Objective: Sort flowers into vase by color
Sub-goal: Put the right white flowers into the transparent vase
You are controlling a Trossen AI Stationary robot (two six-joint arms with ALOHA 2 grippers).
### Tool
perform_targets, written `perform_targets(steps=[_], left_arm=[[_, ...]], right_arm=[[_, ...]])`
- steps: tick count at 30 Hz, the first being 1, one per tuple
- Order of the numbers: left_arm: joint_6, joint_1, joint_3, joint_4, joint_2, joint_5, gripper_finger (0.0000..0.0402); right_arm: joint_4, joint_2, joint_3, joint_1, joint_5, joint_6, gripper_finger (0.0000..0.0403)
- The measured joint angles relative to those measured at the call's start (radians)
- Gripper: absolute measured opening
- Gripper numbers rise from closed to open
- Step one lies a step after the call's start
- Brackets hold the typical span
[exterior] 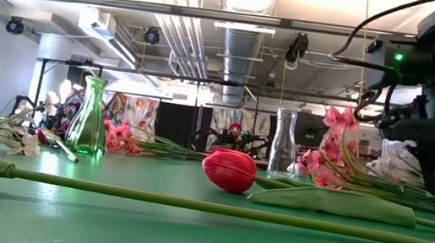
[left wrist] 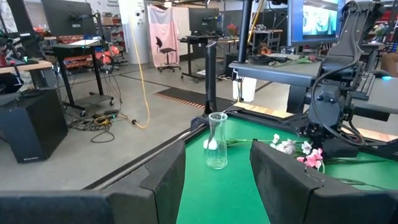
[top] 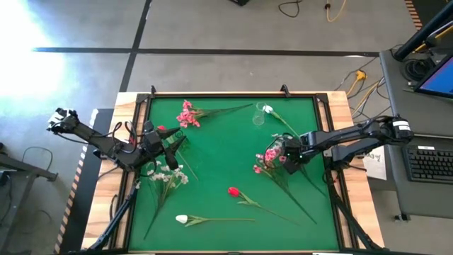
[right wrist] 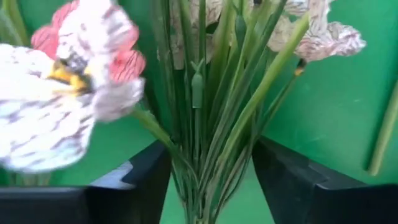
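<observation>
My right gripper (top: 289,154) (right wrist: 211,174) is over the table's right half, part open around a pink flower spray (top: 271,156) (exterior: 326,150). My left gripper (top: 168,144) (left wrist: 217,171) hangs open above the left half and touches nothing. A clear vase (top: 260,114) (left wrist: 216,140) stands upright near the far edge, with a white bud flower (top: 270,110) beside it. A green vase (exterior: 90,116) stands upright on the left. Lying flat on the cloth are another pink spray (top: 188,113), a white spray (top: 170,175), a red tulip (top: 233,191) (exterior: 229,170) and a white bud (top: 182,219). My right gripper has the pink spray's bundle of green stems (right wrist: 205,124) between its two open fingers, just below the blossoms, with the fingers across the stems. The blossom end is raised off the cloth and tilted up. The long stem ends (top: 301,205) trail toward the near edge on the table.
The green cloth is framed by a black frame (top: 212,95). A red bud (top: 161,129) shows close to my left gripper. Open cloth lies in the middle (top: 226,149). A desk with a keyboard (top: 432,163) stands beyond the right edge.
</observation>
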Motion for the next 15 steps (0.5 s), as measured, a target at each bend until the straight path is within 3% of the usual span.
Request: perform_targets(steps=[15], left_arm=[[0.0, 0.0, 0.0, 0.003, 0.0, -0.001, 0.0168]], right_arm=[[-0.049, -0.108, 0.0, 0.0, -0.022, 0.055, 0.0282]])
